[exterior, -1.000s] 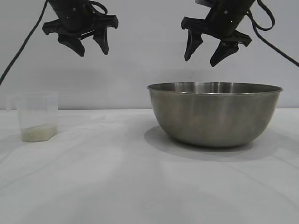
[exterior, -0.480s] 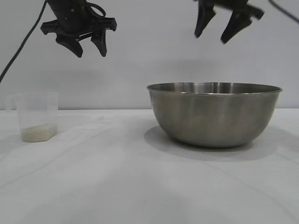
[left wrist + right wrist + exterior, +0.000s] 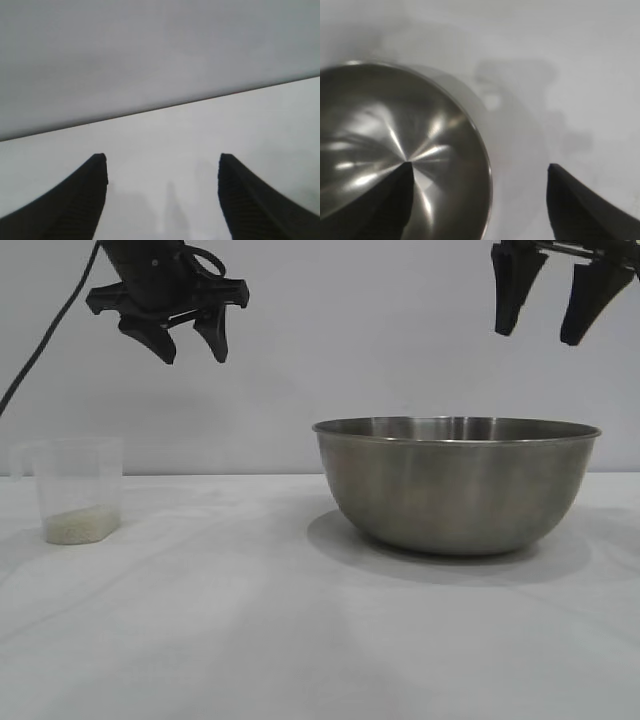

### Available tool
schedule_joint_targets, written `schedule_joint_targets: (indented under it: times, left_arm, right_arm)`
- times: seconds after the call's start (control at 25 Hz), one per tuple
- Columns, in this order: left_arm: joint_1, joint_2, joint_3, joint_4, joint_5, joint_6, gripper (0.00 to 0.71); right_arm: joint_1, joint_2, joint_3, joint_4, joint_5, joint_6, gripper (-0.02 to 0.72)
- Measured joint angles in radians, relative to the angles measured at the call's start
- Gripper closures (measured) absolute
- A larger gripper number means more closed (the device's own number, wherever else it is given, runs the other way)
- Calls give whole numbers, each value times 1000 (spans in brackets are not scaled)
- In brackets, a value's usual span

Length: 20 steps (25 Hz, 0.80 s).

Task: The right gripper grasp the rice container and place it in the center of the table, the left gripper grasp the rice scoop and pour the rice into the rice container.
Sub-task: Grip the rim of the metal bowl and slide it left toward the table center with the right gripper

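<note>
1. Your rice container (image 3: 457, 483) – a round brushed-steel bowl with a thin rolled rim, standing right of centre on the plain white table (image 3: 250, 630).
2. Your rice scoop (image 3: 78, 489) – frosted, tapered plastic at the far left, with off-white rice (image 3: 82, 525) in its bottom.
3. Left gripper (image 3: 182, 338): fingers spread, empty, high above the scoop.
4. Right gripper (image 3: 548, 308): fingers spread, empty, now higher and further right than a second ago – over the bowl's right rim.

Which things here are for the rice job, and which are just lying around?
For the job:
- rice container
- rice scoop with rice in it
- right gripper, open above the container's rim
- left gripper, open, up above the scoop
- table

Just lying around:
- nothing that I can see
</note>
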Motion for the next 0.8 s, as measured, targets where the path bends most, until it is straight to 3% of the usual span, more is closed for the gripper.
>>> schedule_joint_targets:
  times: [0.44, 0.64, 0.8]
  left_arm:
    - [0, 0, 0, 1, 2, 0, 251]
    - [0, 0, -1, 6, 2, 0, 251]
    - [0, 0, -1, 6, 2, 0, 251]
  right_arm:
    - [0, 77, 82, 2, -29, 0, 232]
    - [0, 122, 82, 24, -85, 0, 426]
    - [0, 137, 83, 31, -101, 8, 643]
